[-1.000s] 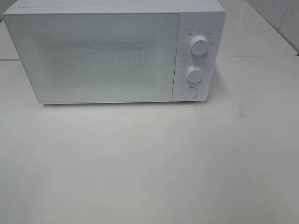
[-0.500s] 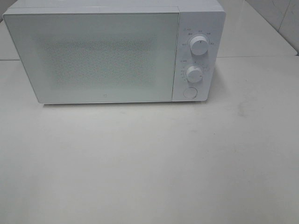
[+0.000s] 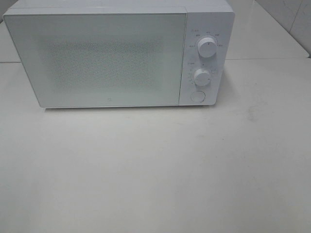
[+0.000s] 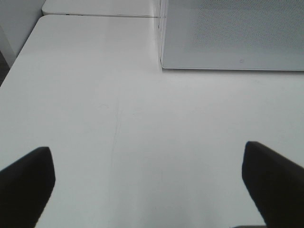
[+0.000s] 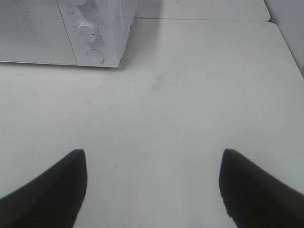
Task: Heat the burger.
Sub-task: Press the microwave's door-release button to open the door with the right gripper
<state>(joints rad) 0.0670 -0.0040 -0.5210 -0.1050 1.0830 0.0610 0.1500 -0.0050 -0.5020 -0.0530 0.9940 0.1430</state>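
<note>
Burger unseen; both tools (image 4: 147, 149) (image 5: 153, 153) spread, empty.

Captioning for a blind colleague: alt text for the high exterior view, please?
A white microwave stands at the back of a white table, its door shut. Its right-hand panel carries an upper knob, a lower knob and a round button beneath. No robot arm shows in this view.

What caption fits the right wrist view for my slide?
Open right gripper poised over the white table, nothing between its fingers, the closed microwave beyond.
</note>
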